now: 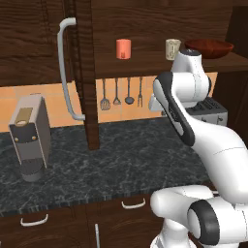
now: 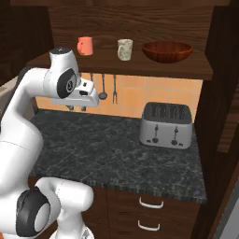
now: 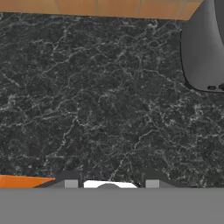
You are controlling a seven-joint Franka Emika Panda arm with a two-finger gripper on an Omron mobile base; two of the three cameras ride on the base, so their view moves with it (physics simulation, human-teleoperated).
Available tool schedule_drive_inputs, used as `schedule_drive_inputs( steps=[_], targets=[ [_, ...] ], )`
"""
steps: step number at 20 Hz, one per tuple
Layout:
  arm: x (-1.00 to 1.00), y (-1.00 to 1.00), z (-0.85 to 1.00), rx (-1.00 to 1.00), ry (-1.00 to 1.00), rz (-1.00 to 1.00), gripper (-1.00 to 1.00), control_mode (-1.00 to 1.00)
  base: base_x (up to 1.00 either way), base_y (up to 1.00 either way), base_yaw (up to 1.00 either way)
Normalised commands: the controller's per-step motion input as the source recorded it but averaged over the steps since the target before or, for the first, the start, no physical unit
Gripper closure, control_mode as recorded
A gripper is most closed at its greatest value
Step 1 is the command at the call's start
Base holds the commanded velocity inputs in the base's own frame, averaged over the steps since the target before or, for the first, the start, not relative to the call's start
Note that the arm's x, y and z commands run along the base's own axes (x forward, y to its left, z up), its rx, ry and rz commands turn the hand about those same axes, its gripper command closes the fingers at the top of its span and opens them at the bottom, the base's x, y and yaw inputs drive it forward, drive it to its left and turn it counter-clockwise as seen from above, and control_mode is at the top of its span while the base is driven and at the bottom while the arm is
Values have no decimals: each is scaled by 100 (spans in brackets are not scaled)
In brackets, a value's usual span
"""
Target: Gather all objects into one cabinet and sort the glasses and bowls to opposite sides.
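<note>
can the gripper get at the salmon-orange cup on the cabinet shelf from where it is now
Probably yes. The salmon-orange cup stands at the open front of the dark wooden cabinet shelf, nothing before it. The gripper hangs below the shelf, pointing down at the black marbled counter, so it must rise and turn.

You're seeing an orange cup [image 1: 123, 49], beige cup [image 1: 172, 49] and brown bowl [image 1: 209, 47] sitting on the shelf [image 1: 145, 64]; door [image 1: 85, 72] standing open.

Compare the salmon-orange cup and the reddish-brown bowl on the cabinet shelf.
The salmon-orange cup is a narrow upright cylinder; the reddish-brown bowl is much wider and shallower. The cup is pale orange, the bowl dark red-brown. In the right base view the cup stands at the shelf's left, the bowl at its right. Both rest upright on the same shelf.
</note>
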Motion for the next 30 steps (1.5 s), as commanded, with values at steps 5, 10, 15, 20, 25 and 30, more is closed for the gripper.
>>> schedule_drive_inputs(
  steps=[5,10,15,20,25,30],
  targets=[
    [0,0,0,0,0,0,-100,100,-10,0,0],
    [0,0,0,0,0,0,-100,100,-55,0,0],
    [0,0,0,0,0,0,-100,100,-70,3,-1],
    [0,0,0,0,0,0,-100,100,-67,13,-1],
    [0,0,0,0,0,0,-100,100,-61,34,0],
    [0,0,0,0,0,0,-100,100,-60,49,0]
  ],
)
